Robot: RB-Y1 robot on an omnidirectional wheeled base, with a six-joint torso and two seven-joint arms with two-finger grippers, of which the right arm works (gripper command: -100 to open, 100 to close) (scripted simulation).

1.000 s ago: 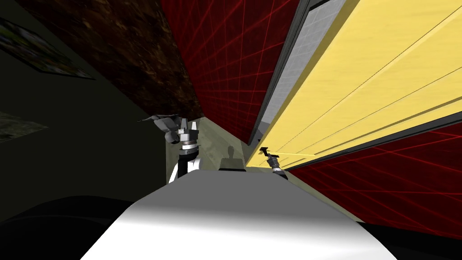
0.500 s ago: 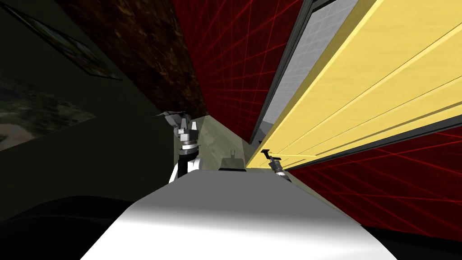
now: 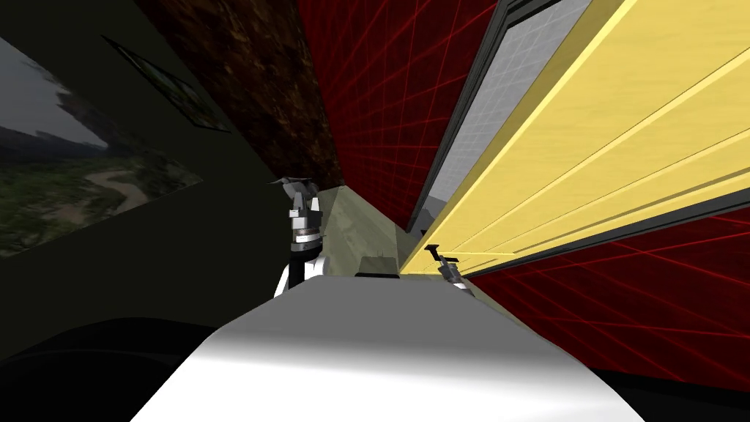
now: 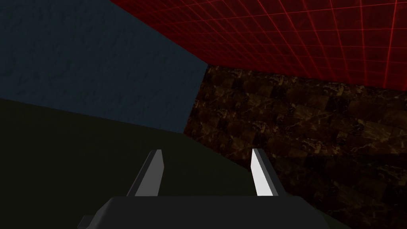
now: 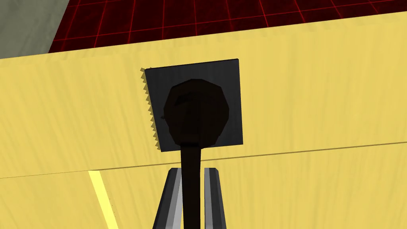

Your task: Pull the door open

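Note:
The yellow panelled door (image 3: pixel 586 154) runs up the right of the head view, swung out from its dark frame (image 3: pixel 469 117) so a pale grey gap shows between them. A black lever handle (image 5: pixel 190 179) on a dark square plate (image 5: pixel 230 99) stands on the door face (image 5: pixel 318 99). My right gripper (image 5: pixel 192 171) is shut on the handle's bar, its fingers (image 5: pixel 175 198) pressing both sides; in the head view that gripper (image 3: pixel 439 256) is at the door's lower edge. My left gripper (image 4: pixel 206 153) is open and holds nothing, raised at the left (image 3: pixel 304 209).
Dark red gridded walls (image 3: pixel 381 95) flank the doorway. A brown mottled wall (image 3: pixel 242 80) and a dark wall with framed pictures (image 3: pixel 176 91) stand to the left. A strip of pale floor (image 3: pixel 359 227) runs ahead between them.
The whole head view has turned: the pictures on the left wall slid in and the door sits a little further right. My right gripper stays shut on the handle.

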